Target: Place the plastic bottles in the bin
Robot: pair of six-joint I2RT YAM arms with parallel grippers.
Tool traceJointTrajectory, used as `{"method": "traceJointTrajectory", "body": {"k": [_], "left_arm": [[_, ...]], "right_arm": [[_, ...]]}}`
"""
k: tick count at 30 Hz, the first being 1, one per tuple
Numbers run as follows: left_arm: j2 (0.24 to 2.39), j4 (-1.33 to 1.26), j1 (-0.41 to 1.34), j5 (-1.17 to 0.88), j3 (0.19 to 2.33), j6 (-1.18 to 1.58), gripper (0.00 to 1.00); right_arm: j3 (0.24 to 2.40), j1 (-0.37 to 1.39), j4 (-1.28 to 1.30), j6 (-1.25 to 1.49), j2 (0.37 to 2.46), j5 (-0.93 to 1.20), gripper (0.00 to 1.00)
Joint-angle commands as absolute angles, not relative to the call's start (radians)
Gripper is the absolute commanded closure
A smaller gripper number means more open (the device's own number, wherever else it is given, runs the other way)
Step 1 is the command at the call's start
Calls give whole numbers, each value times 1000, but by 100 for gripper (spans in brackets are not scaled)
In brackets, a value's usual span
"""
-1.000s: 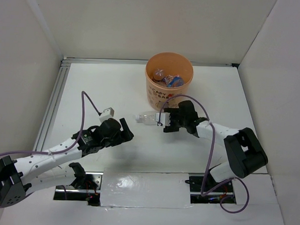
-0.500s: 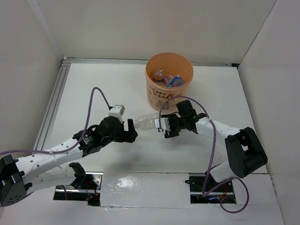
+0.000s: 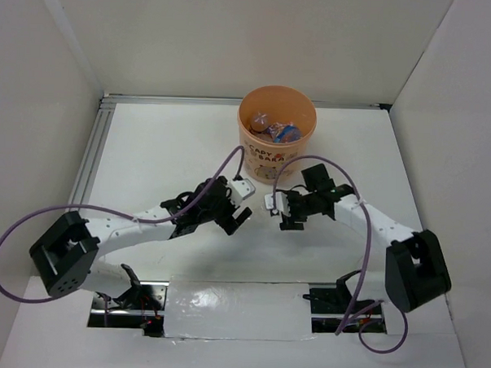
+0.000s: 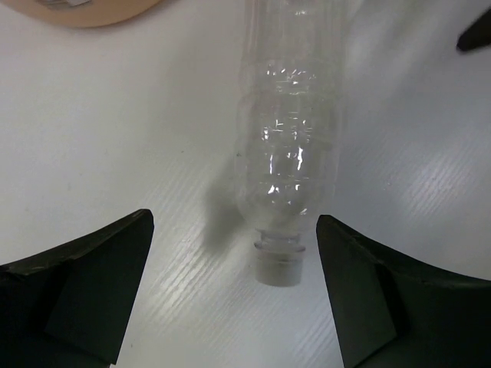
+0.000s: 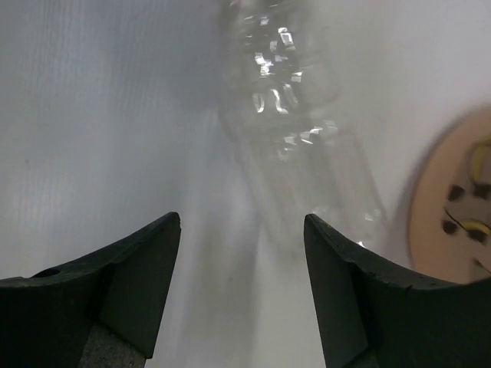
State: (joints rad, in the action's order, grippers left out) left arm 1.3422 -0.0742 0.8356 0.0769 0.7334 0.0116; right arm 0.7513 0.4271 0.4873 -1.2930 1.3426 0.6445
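A clear label-less plastic bottle (image 4: 288, 146) lies on the white table, its white cap between the tips of my open left gripper (image 4: 234, 222), with no finger touching it. In the top view the bottle (image 3: 259, 200) lies between my left gripper (image 3: 245, 211) and my right gripper (image 3: 279, 211). My right gripper (image 5: 242, 218) is open and empty, and the bottle (image 5: 299, 130) shows blurred just beyond its tips. The orange bin (image 3: 259, 156) stands behind them with a few small items (image 3: 276, 130) inside. Its edge shows in the left wrist view (image 4: 84, 11) and in the right wrist view (image 5: 460, 207).
White walls close in the table on the left, back and right. A metal rail (image 3: 87, 165) runs along the left edge. Purple cables loop above both arms. One right fingertip (image 4: 476, 34) shows at the far end of the bottle.
My right gripper has let go of the bottle and drawn back toward me. My left arm has swung right and forward until its open jaws flank the bottle's cap.
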Motion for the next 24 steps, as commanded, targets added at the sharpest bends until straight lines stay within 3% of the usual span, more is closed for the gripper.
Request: {"method": "traceJointTrajectory", "body": {"k": [1, 5, 14, 18, 23, 24], "left_arm": [[1417, -152, 850, -29, 790, -103, 0], [1503, -152, 893, -75, 821, -78, 1], [1673, -101, 976, -63, 933, 43, 5], [1704, -77, 985, -38, 971, 69, 23], [1637, -41, 995, -40, 962, 106, 60], [1611, -41, 996, -40, 953, 106, 63]], "right_arm": [[822, 345, 603, -1238, 1218, 745, 26], [831, 224, 650, -1166, 1073, 778, 24], [808, -6, 637, -1052, 968, 874, 21], [808, -70, 655, -1043, 968, 919, 21], [830, -146, 676, -1043, 968, 965, 21], [830, -155, 689, -1043, 968, 976, 21]]}}
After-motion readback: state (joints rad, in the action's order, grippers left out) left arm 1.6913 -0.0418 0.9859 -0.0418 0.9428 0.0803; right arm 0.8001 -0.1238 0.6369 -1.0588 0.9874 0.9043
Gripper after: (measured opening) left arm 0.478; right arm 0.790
